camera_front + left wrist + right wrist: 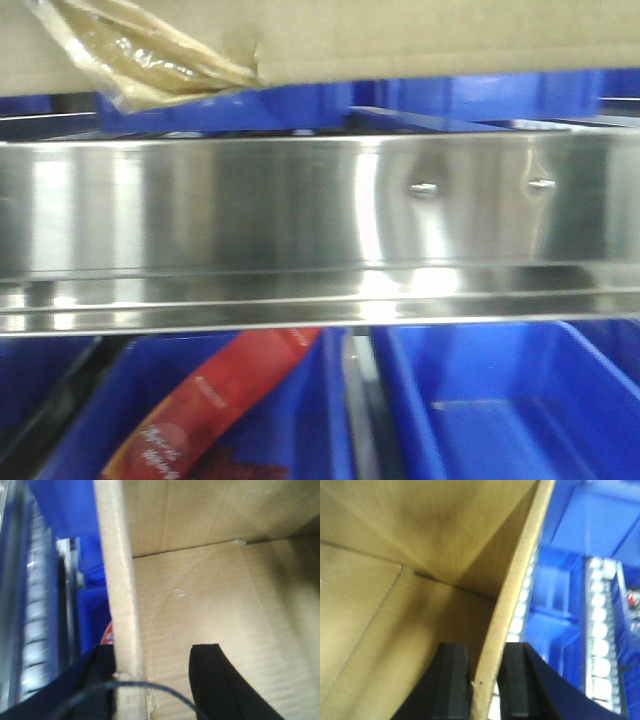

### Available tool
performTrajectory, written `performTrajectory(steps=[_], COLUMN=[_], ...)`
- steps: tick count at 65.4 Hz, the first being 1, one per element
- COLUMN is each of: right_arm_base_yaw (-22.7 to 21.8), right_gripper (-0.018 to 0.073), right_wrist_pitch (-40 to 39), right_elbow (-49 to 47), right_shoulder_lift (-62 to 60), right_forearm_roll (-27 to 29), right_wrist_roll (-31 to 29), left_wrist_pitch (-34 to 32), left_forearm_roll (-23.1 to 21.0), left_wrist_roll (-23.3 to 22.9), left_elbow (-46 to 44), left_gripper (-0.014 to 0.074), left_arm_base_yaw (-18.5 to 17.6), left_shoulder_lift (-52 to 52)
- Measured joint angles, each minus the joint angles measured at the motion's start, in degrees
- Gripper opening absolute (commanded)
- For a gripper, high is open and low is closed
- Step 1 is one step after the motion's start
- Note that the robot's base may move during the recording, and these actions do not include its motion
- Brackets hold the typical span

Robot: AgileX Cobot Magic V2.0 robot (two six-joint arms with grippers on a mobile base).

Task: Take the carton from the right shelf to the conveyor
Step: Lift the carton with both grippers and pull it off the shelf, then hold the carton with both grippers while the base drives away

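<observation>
Up over the shelf [250,210] rail, the carton [420,35] has a side wall inside each set of jaws, right gripper [484,650] pinching it tight, left gripper [155,652] spread wide around it.

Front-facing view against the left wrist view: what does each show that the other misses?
Front only: the shelf rail with two screw heads, the tape wad on the carton, a red packet in a lower bin. Left wrist only: the carton's inside floor, the left end effector straddling its side wall, white rollers. Both: the carton and blue bins.
</observation>
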Motion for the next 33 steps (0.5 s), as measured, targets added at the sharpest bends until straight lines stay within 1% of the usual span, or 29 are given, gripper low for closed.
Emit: performTrajectory(steps=[33], right_arm_base_yaw=[-0.1], right_gripper=[-0.0058], right_wrist_pitch=[-2.1], right_elbow=[0.1], right_shoulder_lift=[-0.1], right_forearm_roll=[0.0], right_wrist_roll=[0.0], left_wrist_pitch=[-0.2], left_forearm_roll=[0.7], left_wrist_roll=[0.0], left_elbow=[0.0], left_gripper=[-0.0017], left_arm_base_yaw=[0.0], left_shoulder_lift=[-0.3])
